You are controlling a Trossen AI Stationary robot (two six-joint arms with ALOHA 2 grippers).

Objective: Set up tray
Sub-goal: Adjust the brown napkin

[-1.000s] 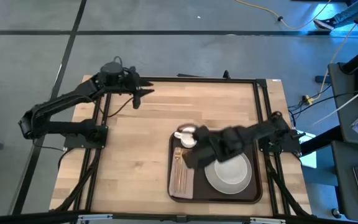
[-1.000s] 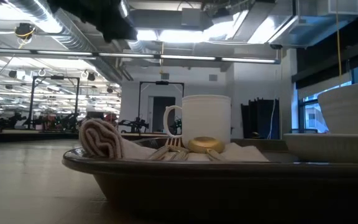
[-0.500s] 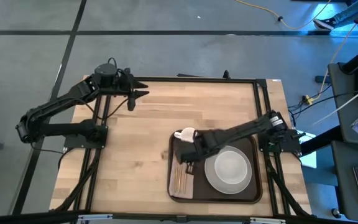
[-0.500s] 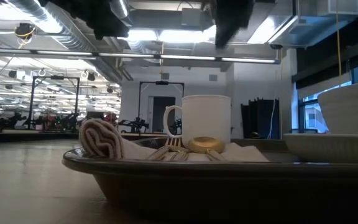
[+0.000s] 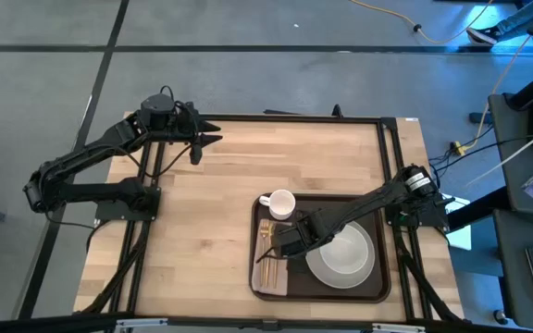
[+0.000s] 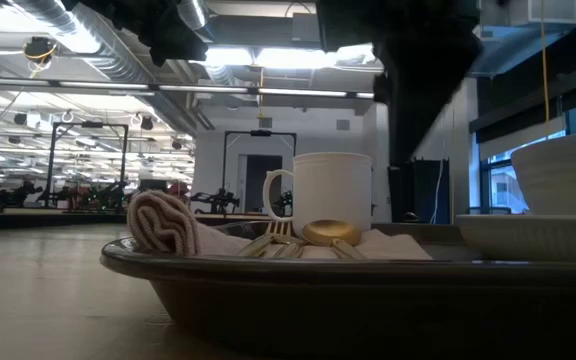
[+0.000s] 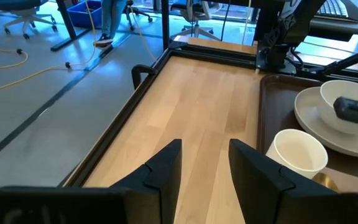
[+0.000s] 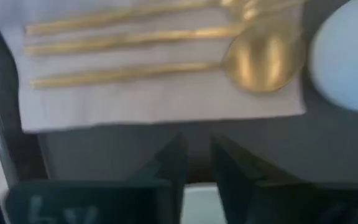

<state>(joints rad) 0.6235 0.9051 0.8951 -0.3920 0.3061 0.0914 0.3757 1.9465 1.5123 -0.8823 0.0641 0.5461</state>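
The dark brown tray (image 5: 383,277) lies near the table's near right corner. On it are a white mug (image 5: 280,203), a white plate with a bowl (image 5: 342,254), and a tan napkin (image 5: 268,279) carrying gold cutlery (image 5: 266,259). My right gripper (image 5: 283,248) hangs low over the tray between napkin and plate, on the near side of the mug. In the right wrist view its fingers (image 8: 166,162) stand a narrow gap apart above the tray floor (image 8: 104,149), beside the napkin (image 8: 166,102) and the spoon (image 8: 263,59). My left gripper (image 5: 213,141) waits open over the far left of the table.
Bare wooden tabletop (image 5: 192,231) stretches left of the tray and toward the far edge. A black metal frame (image 5: 294,118) borders the table. The mug (image 6: 328,190) and the bowl (image 6: 558,170) stand high on the tray beside my right arm.
My right gripper has moved from beside the mug toward the table's near edge and come lower over the tray, stopping between napkin and plate. The mug stays standing where it was, now clear of the gripper.
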